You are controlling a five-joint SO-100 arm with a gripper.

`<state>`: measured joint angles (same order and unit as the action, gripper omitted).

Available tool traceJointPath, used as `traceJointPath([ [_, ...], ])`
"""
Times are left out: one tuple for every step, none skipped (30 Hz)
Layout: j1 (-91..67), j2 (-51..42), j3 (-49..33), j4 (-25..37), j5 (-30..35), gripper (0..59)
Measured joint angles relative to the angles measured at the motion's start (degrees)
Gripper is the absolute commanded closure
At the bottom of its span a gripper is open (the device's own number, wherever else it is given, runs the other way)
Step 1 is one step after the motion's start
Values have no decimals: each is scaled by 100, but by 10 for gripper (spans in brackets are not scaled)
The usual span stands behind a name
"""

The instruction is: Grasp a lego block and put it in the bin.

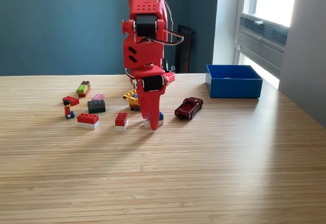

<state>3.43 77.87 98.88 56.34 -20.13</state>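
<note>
My red gripper [151, 123] points straight down at the table, its tip right at the blue-on-white lego block [160, 117], which it mostly hides. From this front angle the fingers read as one wedge, so I cannot make out whether they are open or shut, or whether they touch the block. A red-on-white block [121, 120] lies just to the exterior view's left of the tip. The blue bin [233, 81] stands at the back right, far from the gripper.
A dark red toy car [189, 107] sits right of the gripper. Behind the arm is a yellow toy vehicle [132, 99]. To the left lie a long red-on-white block [88, 119], a grey-and-pink block [96, 105], a green-and-red block [83, 88], a red block [71, 101] and a minifigure [68, 111].
</note>
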Motion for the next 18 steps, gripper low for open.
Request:
traceJointPath([
  [-35, -44, -70, 0, 35, 410],
  [-70, -97, -132, 0, 70, 421],
  [-105, -141, -176, 0, 97, 442],
  [-132, -176, -229, 0, 132, 482],
  [-167, -202, -255, 0, 158, 523],
  [-193, -229, -281, 0, 202, 555],
  [-229, -246, -299, 0, 246, 581],
  [-255, -246, -316, 0, 281, 585],
  [-281, -246, -325, 0, 325, 585],
  [-308, -246, -325, 0, 369, 585],
  [-334, -246, -325, 0, 413, 585],
  [-343, -246, -334, 0, 448, 585],
  [-352, -246, -343, 0, 492, 585],
  [-352, -246, -343, 0, 527, 585],
  [-352, -246, -343, 0, 554, 585],
  [-352, -246, -343, 0, 580, 585],
  [-352, -246, -343, 0, 615, 585],
  [-352, -246, -343, 0, 642, 585],
])
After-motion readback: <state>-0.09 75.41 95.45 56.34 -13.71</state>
